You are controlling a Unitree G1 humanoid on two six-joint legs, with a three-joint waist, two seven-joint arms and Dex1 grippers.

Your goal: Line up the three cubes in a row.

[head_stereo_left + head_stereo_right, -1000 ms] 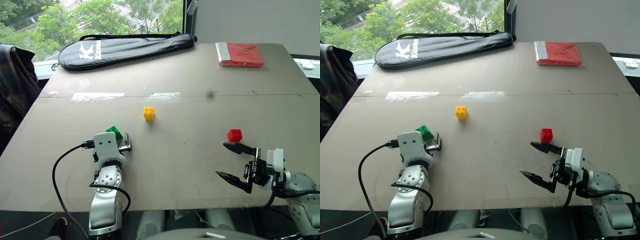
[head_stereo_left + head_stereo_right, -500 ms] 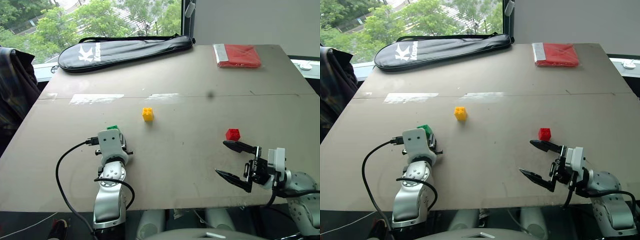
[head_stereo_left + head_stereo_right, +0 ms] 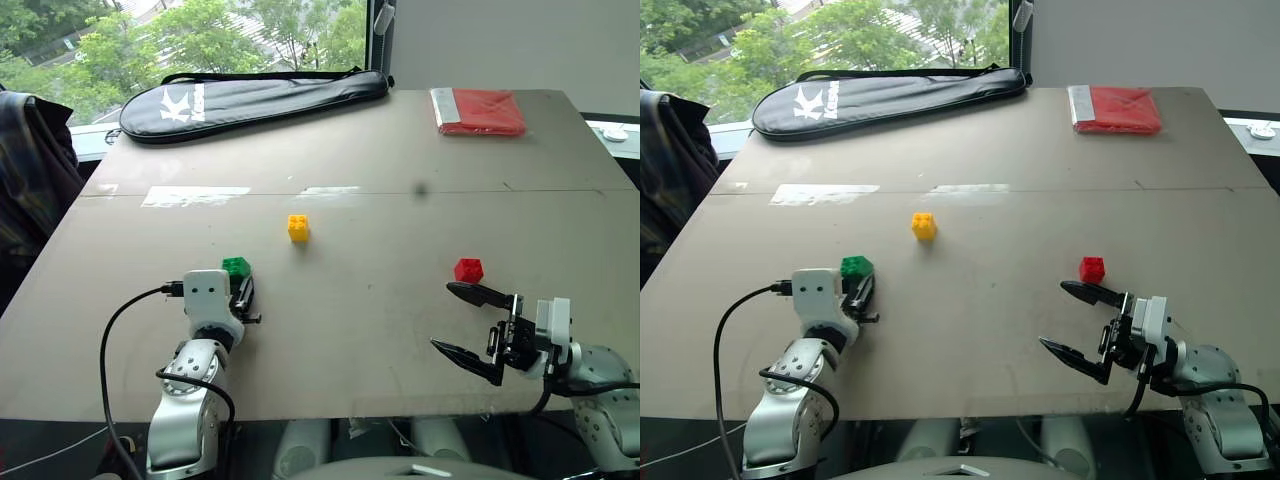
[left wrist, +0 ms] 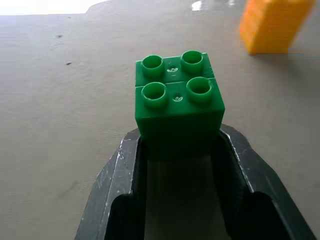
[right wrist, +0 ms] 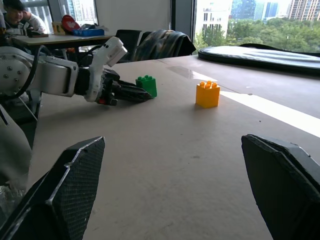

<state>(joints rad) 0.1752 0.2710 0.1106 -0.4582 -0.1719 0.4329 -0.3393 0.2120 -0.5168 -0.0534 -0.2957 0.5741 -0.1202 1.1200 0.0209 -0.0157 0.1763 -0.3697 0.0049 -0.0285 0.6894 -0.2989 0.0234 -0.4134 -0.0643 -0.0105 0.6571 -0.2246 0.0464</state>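
Observation:
The green cube rests on the table at the left, and my left gripper is shut on its near end, one finger on each side. The yellow cube stands free farther back, a little right of the green one. The red cube sits alone on the right side. Just in front of the red cube, my right gripper hovers open with nothing between its fingers. The right wrist view looks across the table to the green cube and the yellow cube.
A long black racket bag lies along the far left of the table. A flat red folded packet lies at the far right corner. A dark jacket hangs beside the table's left edge.
My left gripper was open beside the green cube; it has swung in from the cube's near side and shut on it. The right arm and the other two cubes have not moved.

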